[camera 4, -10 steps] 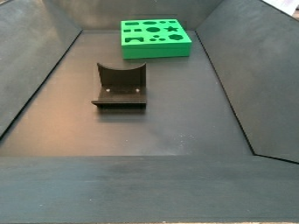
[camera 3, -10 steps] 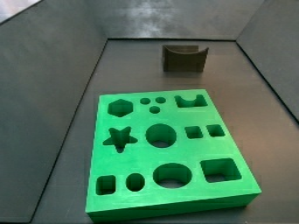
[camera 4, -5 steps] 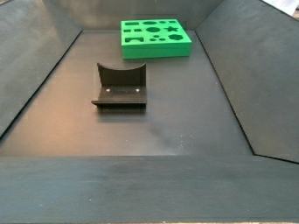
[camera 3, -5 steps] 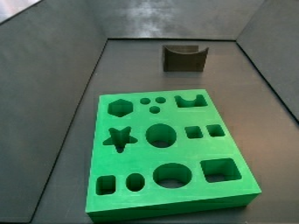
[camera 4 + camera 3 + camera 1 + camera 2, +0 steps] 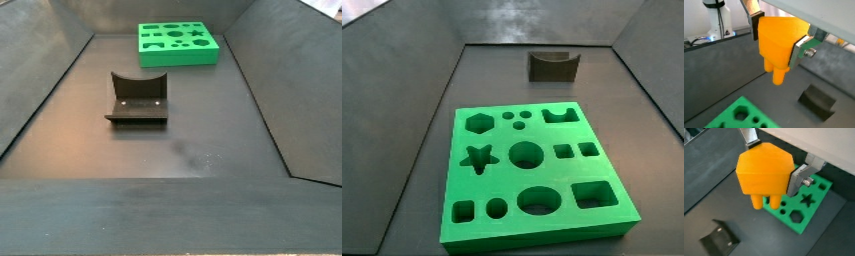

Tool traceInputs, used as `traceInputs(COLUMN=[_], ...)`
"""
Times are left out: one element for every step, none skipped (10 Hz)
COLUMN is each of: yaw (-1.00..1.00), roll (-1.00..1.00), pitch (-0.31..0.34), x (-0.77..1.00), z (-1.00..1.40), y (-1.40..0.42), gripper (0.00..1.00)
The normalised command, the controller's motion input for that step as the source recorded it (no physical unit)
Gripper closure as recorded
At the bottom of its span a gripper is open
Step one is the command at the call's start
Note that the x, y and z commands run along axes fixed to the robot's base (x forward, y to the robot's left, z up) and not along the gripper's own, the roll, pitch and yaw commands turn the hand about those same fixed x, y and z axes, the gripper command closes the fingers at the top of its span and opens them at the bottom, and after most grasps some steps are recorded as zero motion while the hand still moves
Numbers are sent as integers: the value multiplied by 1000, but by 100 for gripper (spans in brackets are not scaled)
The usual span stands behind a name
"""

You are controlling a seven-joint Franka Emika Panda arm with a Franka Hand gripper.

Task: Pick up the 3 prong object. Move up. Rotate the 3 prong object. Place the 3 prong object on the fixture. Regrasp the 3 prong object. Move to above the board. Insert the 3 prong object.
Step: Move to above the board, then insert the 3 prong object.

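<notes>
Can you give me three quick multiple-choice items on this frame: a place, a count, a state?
1. Where is the 3 prong object?
A. in the board
B. between the hand's fingers, in the air
C. on the fixture

2. How many star-shaped holes in the board?
A. one
B. three
C. none

3. The fixture is:
A. tipped over
B. holding the piece
C. empty

Answers: 1 B, both wrist views show the hand shut on it above the floor. 2 A, a side view shows one star. 3 C, its notch is bare in both side views.
</notes>
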Motion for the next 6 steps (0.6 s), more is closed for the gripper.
traceInputs(yaw=[-83, -67, -29, -17, -11, 0], roll=[-905, -758, -485, -296, -202, 0], pitch=[-58, -68, -85, -83, -73, 10], x=[-165, -148, -126, -95, -74, 0], z=[29, 28, 14, 10, 7, 0], y=[-92, -54, -11, 7, 19, 0], gripper=[100, 100, 100, 100, 100, 100])
